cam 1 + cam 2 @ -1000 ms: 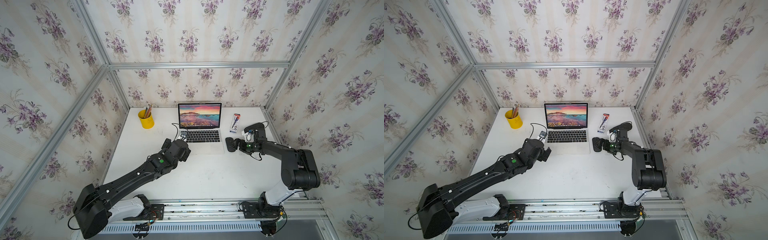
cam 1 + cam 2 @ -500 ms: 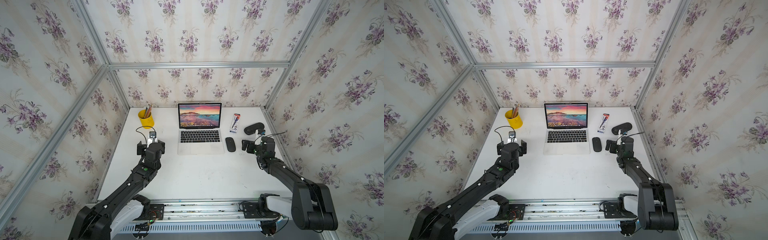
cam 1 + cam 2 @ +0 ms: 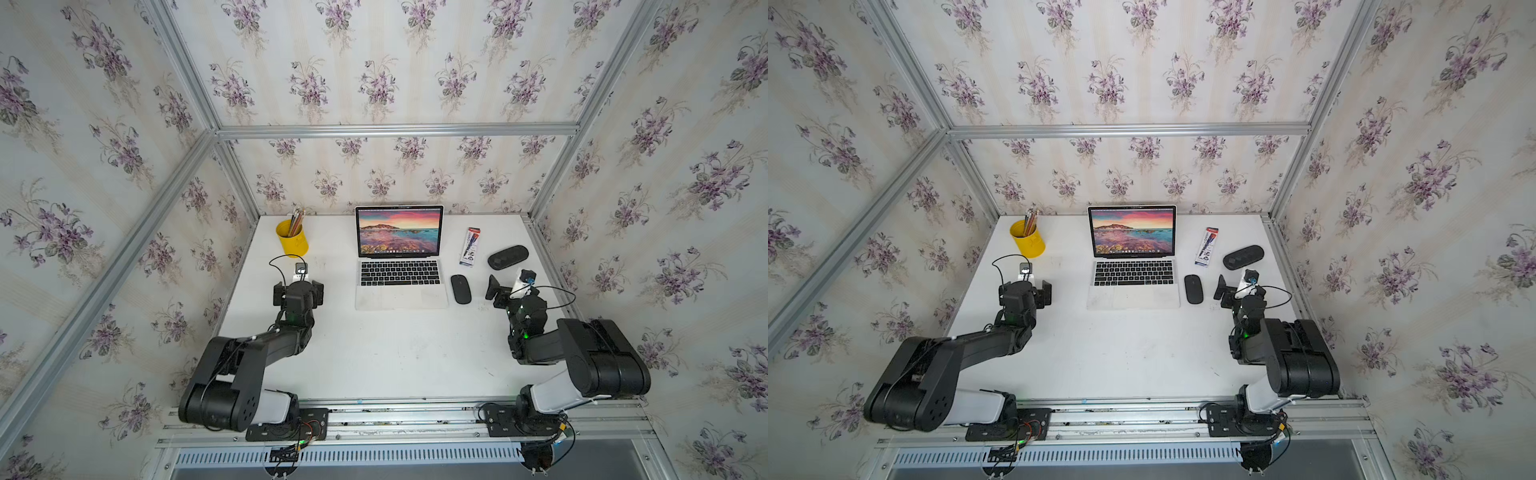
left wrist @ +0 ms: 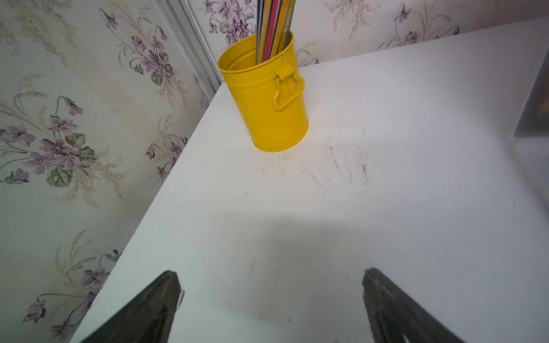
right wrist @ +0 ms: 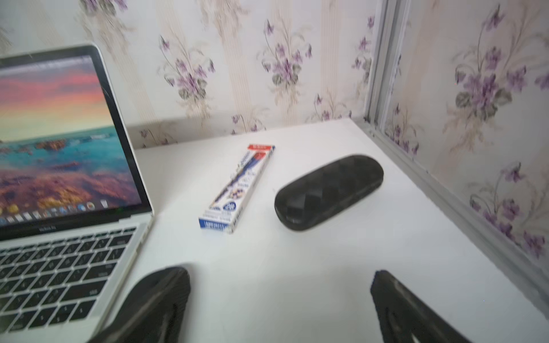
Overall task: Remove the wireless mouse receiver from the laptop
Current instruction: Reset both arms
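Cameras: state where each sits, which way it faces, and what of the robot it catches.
Top views: high over the front rail, looking down at the white table; both arms, open left gripper and open right gripper show.
Left wrist: on the left arm, facing the yellow metal pencil cup; two black fingers show.
Right wrist: on the right arm, facing the silver laptop and black oblong case; two fingers show.
Shared: both top views also hold cup, laptop and case.
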